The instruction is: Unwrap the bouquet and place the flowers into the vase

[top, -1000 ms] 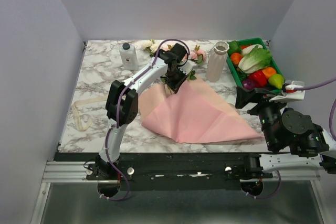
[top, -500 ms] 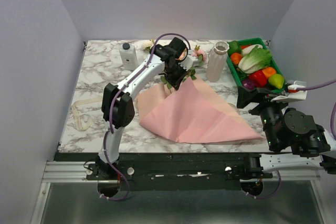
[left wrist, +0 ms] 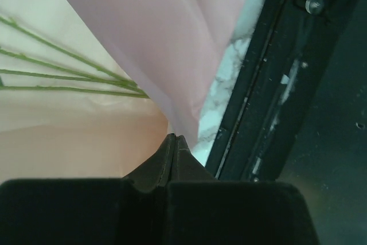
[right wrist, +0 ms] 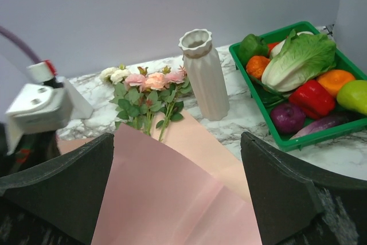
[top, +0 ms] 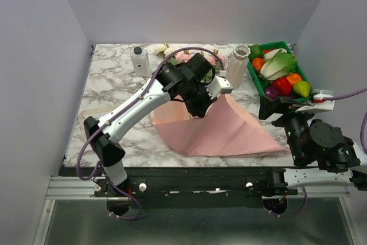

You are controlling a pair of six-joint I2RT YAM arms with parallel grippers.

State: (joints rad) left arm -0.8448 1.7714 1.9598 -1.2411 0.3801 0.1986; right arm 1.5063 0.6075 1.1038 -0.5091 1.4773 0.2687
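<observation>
Watching the feeds, I see the left tool (left wrist: 173, 142) pinched fully together on an edge of the pink paper (top: 229, 133), high over the middle of the bench (top: 106, 78). On its wrist camera the fingertips (left wrist: 163, 159) meet with no gap, and the sheet hangs from above down to them. Under that raised fold a few thin green stems (left wrist: 74, 76) lie on a paler, peach-toned layer of the sheet. On the right wrist camera the fold stands up as a peak in front of the flowers (right wrist: 150, 84), while the rest of the paper lies spread flat toward the near edge.

The flowers lie at the far side of the bench with their heads toward the back wall. I can see pink, peach and cream blooms above green leaves, and the stems run in under the raised paper. The vase (right wrist: 203, 76) stands upright just to their right, close to the blooms. I cannot tell whether it touches them.

Right of the vase a green tray (right wrist: 255, 97) holds vegetables (right wrist: 298, 58). A white bottle (top: 139, 61) stands at the back of the bench, left of the flowers.

The right tool (right wrist: 176, 159) is spread wide with nothing between its fingers. It hovers at the near right of the bench, over the right part of the paper, and faces the vase and flowers.
</observation>
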